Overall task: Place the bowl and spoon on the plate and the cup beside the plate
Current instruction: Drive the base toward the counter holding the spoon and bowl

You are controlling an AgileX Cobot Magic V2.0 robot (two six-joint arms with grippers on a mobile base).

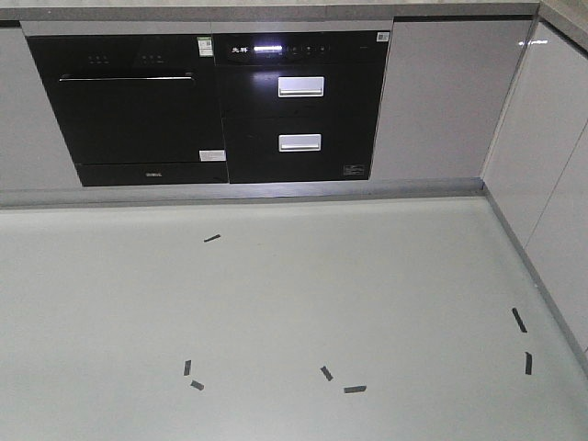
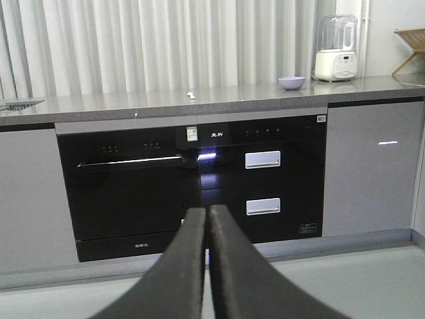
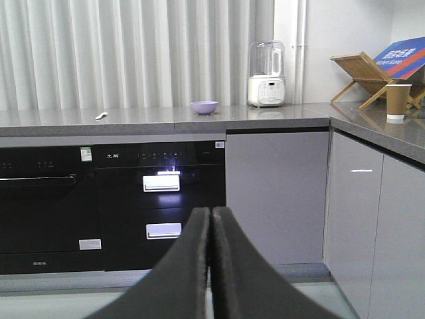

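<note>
The lavender bowl [image 2: 291, 82] [image 3: 204, 107] stands on the far grey countertop [image 2: 133, 105], in front of white curtains. The small pale spoon [image 2: 191, 96] [image 3: 101, 115] lies on the same counter, well left of the bowl. The brown paper cup [image 3: 398, 101] stands on the side counter at the right, by a wooden rack. The plate is out of view. My left gripper [image 2: 207, 211] and right gripper [image 3: 211, 211] are both shut with nothing between the pads, well above the floor and far from the counter. The front view shows only the floor and cabinet fronts.
A white blender [image 2: 336, 48] [image 3: 266, 64] stands right of the bowl. A wooden rack [image 3: 362, 74] with a blue book leans behind the cup. Black built-in appliances [image 1: 138, 106] fill the cabinet front; side cabinets [image 1: 551, 165] run along the right. Dark tape marks [image 1: 326, 373] dot the floor.
</note>
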